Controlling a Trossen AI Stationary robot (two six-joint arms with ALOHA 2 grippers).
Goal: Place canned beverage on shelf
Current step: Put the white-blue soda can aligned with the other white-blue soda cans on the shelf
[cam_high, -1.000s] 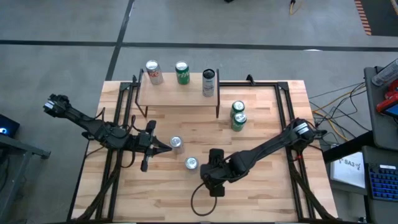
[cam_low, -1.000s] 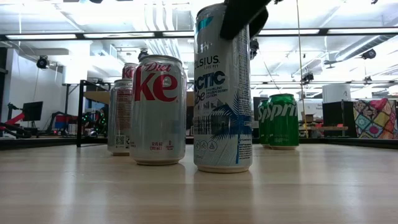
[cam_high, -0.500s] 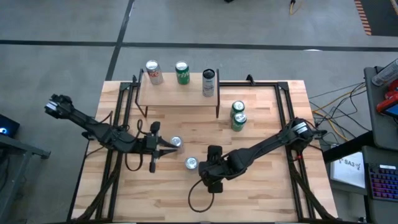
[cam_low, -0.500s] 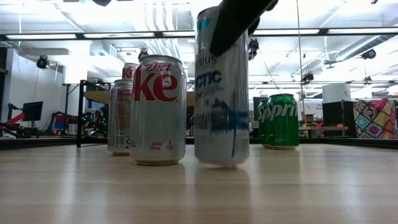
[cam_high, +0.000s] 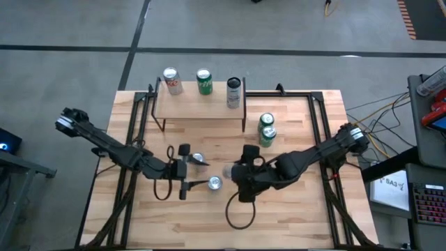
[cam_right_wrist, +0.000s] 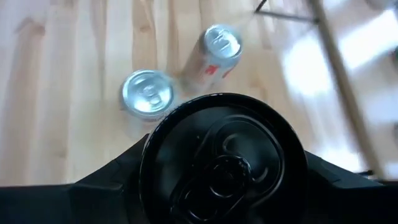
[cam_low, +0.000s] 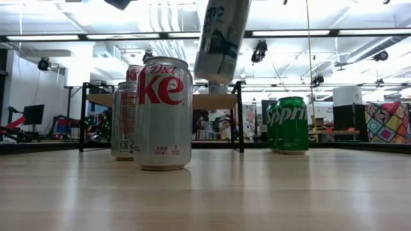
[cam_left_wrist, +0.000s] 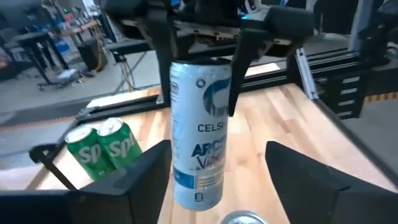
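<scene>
A tall white-and-blue Celsius can hangs in the air over the middle of the table, with my right gripper shut on it; the low view shows its lower part well above the tabletop. My left gripper stands open just left of it, pointing at it, fingers wide apart. Two Diet Coke cans stand upright on the table by the left fingers. The shelf at the far edge carries three cans. My right gripper pinches the Celsius can's top end between its two fingers, one on each side just under the black lid. The fingers come from above, slanting down. The can hangs below them, tilted, lifted clear of the table.
Two green Sprite cans stand together right of the shelf. On the shelf are a silver-and-red can, a green can and a black-and-white can. Black frame rails run along both table sides.
My right gripper has lifted the Celsius can off the table and carried it up and toward the far edge; the can now tilts. My left gripper has moved toward the table's right edge, dropped a little, and opened.
</scene>
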